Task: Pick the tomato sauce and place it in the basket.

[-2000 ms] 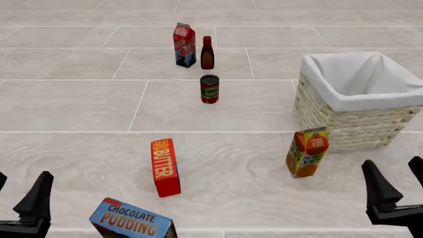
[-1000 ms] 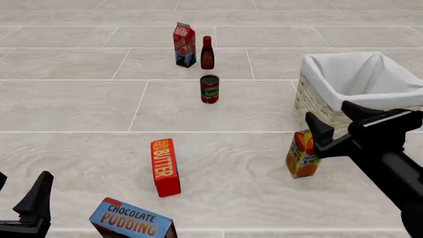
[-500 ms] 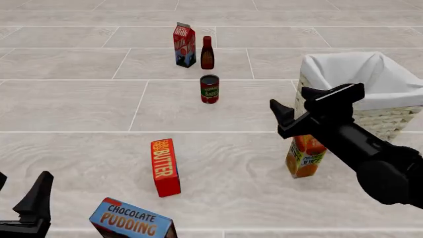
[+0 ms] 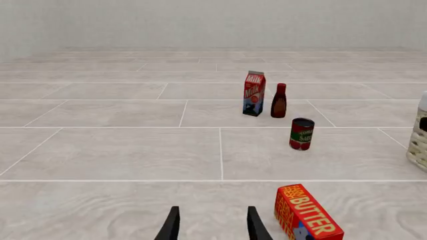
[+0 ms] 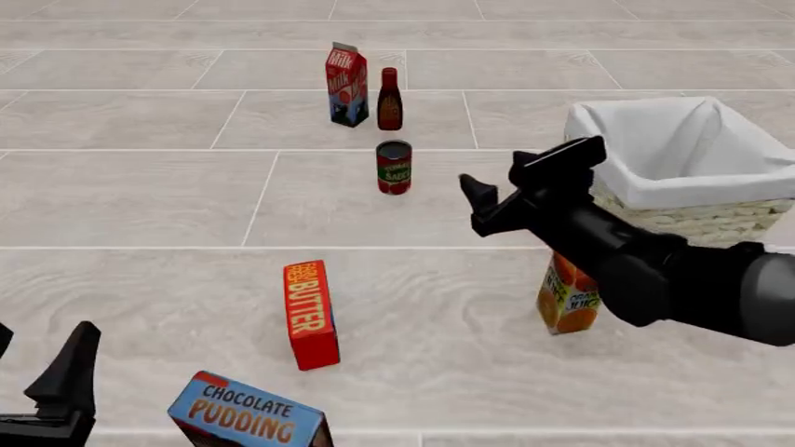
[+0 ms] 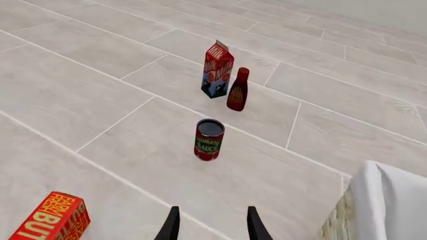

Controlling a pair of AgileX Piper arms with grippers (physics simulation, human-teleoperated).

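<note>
Two arms in play, only my right one working. Left wrist view: the can point(image 4: 301, 134) stands upright on the table, just nearer than the milk point(image 4: 253, 93) and bottle point(image 4: 279, 100); the butter point(image 4: 305, 218) sits close by, cut off at the frame edge. My left gripper point(image 4: 211, 230) shows two finger tips with a modest gap and nothing between them; I judge it parked because the can lies nearer the other arm. Only a sliver of the basket point(image 4: 420, 145) enters at the edge. Front view: my right gripper point(image 5: 528, 191) hangs above the table between can point(image 5: 394, 167) and basket point(image 5: 646, 200), jaws spread wide and empty, angled toward the can, which reads as an approach for a side grasp. The can is well apart from the basket, not yet touched. My forearm covers the top of the juice point(image 5: 565, 303) and part of the basket's near wall. My left gripper point(image 5: 56, 382) is low in the corner, mostly cut off, beside the pudding point(image 5: 249, 414), itself cropped. Right wrist view: the can point(image 6: 209, 139) sits nearly centred ahead of my finger tips point(image 6: 211, 230), dark top visible, so the line is good; milk and bottle stand just behind it, leaving little room to overshoot. Label text is large enough to read; the liner point(image 6: 390, 200) and butter point(image 6: 53, 220) are clipped.
</note>
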